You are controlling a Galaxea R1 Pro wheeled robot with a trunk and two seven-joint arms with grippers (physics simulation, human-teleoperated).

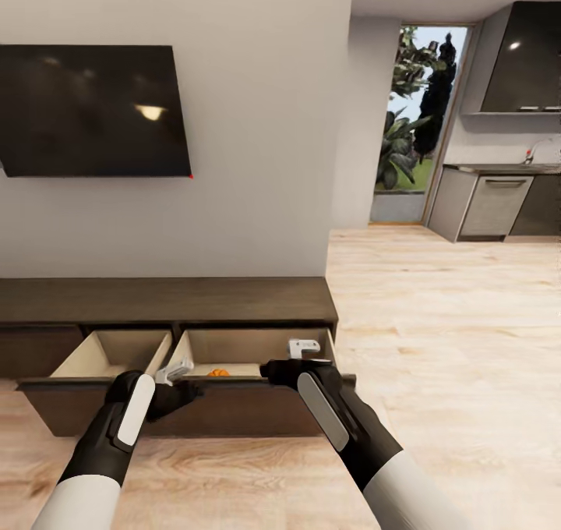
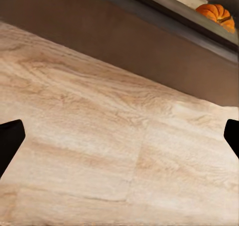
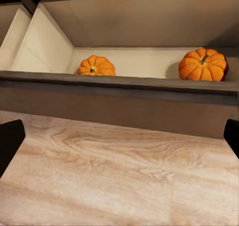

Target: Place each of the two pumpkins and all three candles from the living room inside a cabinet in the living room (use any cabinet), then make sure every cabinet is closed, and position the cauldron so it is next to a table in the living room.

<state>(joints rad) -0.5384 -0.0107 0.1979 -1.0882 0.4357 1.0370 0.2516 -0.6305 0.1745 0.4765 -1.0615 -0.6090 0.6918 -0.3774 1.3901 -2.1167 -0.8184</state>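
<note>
The cabinet (image 1: 164, 300) is a long, low dark-brown unit under the wall TV, with two drawers pulled open side by side. In the right drawer (image 3: 149, 84) lie two small orange pumpkins (image 3: 96, 65) (image 3: 202, 65) on the pale beige bottom; the head view shows one pumpkin (image 1: 219, 372) behind the drawer front. My left gripper (image 1: 173, 372) hangs open in front of that drawer front, low over the floor, and its wrist view catches a pumpkin (image 2: 216, 14). My right gripper (image 1: 304, 348) is open at the drawer's right end, holding nothing.
The left drawer (image 1: 109, 355) is open and looks bare inside. A black TV (image 1: 93, 109) hangs on the wall above. Light plank floor (image 1: 452, 343) stretches to the right toward a kitchen counter (image 1: 499, 203) and a glass door (image 1: 413, 125).
</note>
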